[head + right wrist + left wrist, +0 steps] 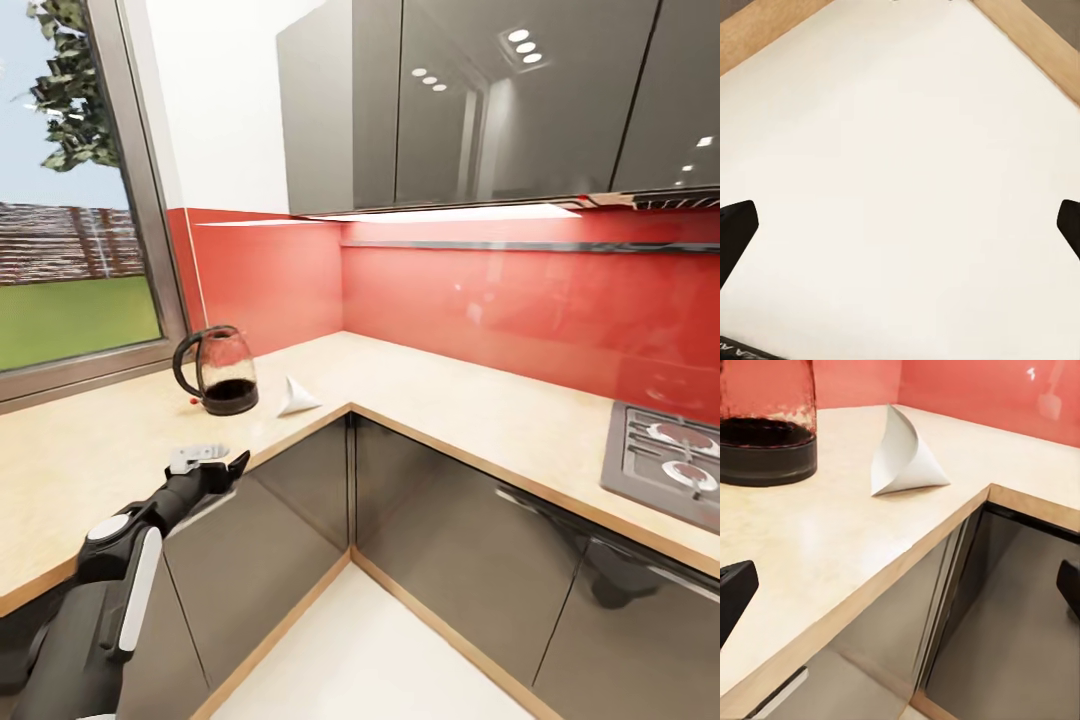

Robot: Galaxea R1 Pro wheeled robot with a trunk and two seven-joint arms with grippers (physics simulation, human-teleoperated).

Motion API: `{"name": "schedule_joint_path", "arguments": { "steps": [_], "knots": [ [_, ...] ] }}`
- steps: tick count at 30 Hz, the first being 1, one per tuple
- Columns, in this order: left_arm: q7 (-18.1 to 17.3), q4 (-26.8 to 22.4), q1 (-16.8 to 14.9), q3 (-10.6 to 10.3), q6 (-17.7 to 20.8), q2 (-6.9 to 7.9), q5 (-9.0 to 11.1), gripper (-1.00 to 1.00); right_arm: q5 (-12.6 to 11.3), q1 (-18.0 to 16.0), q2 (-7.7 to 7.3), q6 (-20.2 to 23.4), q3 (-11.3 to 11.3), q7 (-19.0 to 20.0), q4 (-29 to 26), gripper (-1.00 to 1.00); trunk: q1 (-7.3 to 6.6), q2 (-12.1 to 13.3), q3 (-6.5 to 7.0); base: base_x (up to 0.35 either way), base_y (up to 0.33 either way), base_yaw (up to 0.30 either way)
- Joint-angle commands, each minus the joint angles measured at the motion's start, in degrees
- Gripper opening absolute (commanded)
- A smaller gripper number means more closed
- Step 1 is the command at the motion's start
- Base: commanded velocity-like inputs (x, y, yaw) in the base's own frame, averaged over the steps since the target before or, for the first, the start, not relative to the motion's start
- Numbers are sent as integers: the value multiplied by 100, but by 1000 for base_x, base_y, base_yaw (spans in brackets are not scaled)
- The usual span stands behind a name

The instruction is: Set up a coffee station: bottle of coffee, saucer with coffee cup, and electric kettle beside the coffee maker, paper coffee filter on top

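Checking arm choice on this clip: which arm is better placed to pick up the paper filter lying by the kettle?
Left. The left gripper hangs open at the countertop edge, facing the paper coffee filter beside the electric kettle. The right gripper faces pale floor.

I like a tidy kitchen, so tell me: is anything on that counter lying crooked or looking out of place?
The paper coffee filter lies tipped on its side near the countertop's inner corner edge, loose beside the electric kettle rather than seated in a machine. The kettle stands upright. A tiny red object sits by its base; I cannot tell what it is.
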Motion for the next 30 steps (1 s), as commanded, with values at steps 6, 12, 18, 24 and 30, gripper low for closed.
{"name": "schedule_joint_path", "arguments": {
  "steps": [6,12,18,24,30],
  "knots": [
    [-165,-6,-5,13,38,46,4,100,47,-4,-4,-25,20,-6,182,100,2,-3,-6,52,0,-1],
    [-195,-6,-5,13,38,54,4,100,47,-4,-4,-27,19,-6,202,100,2,-3,-6,8,0,-125],
    [-202,-6,-4,13,38,56,4,100,41,-4,-4,-26,18,-6,206,100,2,-3,-6,20,18,-200],
    [-209,-6,-5,15,38,70,4,100,45,-4,-4,-25,16,-6,206,100,2,-3,-6,123,103,-17],
    [-209,-8,-5,13,38,73,4,100,45,-4,-4,-26,19,-6,206,100,2,-3,-6,101,74,-2]
  ]
}}
